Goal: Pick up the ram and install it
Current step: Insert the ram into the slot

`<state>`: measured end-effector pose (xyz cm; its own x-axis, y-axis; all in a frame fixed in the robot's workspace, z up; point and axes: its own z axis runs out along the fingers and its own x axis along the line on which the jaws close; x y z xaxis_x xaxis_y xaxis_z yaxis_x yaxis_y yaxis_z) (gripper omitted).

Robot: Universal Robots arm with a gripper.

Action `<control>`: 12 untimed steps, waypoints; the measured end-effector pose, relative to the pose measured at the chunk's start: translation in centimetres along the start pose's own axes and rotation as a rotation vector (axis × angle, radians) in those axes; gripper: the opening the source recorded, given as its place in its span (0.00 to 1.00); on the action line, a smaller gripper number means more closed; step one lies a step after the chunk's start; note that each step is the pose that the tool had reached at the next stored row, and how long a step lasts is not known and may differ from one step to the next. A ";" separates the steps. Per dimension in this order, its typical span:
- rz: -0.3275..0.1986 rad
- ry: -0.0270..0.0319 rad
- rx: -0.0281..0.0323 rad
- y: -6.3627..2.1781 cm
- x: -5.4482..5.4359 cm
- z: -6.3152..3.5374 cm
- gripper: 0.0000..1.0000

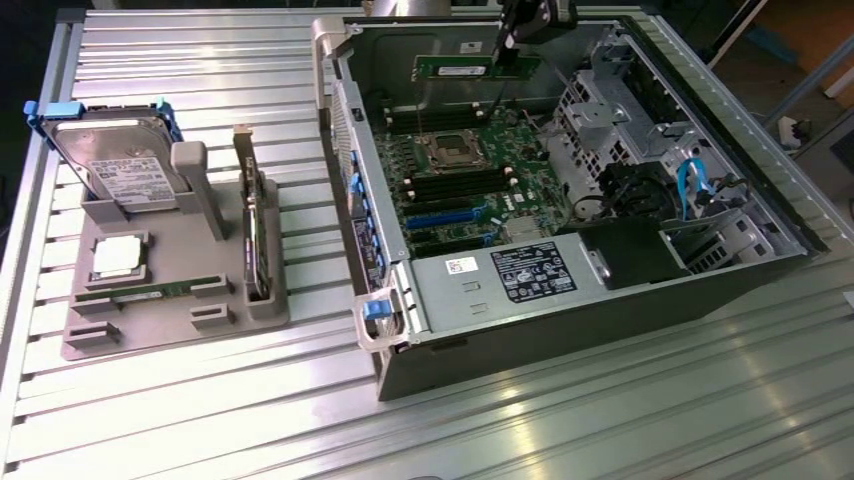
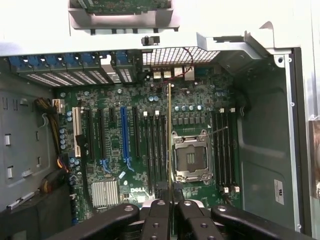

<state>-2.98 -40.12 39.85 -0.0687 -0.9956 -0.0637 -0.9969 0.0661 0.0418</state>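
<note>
The ram (image 1: 470,68) is a narrow green stick with a white label. It hangs over the far end of the open computer case, and my gripper (image 1: 515,52) is shut on its end. In the wrist view the ram (image 2: 170,130) shows edge-on as a thin line running out from between my black fingers (image 2: 156,217). It sits above the motherboard (image 2: 115,150), between the memory slots (image 2: 154,150) and the processor socket (image 2: 191,157). The stick is clear of the board and seated in no slot.
A grey fixture (image 1: 174,318) at the exterior view's left carries a hard drive (image 1: 120,165), a silver processor chip (image 1: 118,255), a dark card on edge (image 1: 254,235) and another green stick (image 1: 134,292). A drive cage (image 1: 601,110) and a power supply (image 1: 534,272) crowd the case.
</note>
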 end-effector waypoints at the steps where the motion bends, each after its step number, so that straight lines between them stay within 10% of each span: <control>1: 0.000 0.0000 0.0000 0.00 -0.1 0.01 0.12; 12: -0.035 -0.0002 -0.0010 -0.25 0.1 0.72 0.12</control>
<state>-2.76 -40.18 39.11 -0.0334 -0.9973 -0.0653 -0.9987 0.0308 0.0405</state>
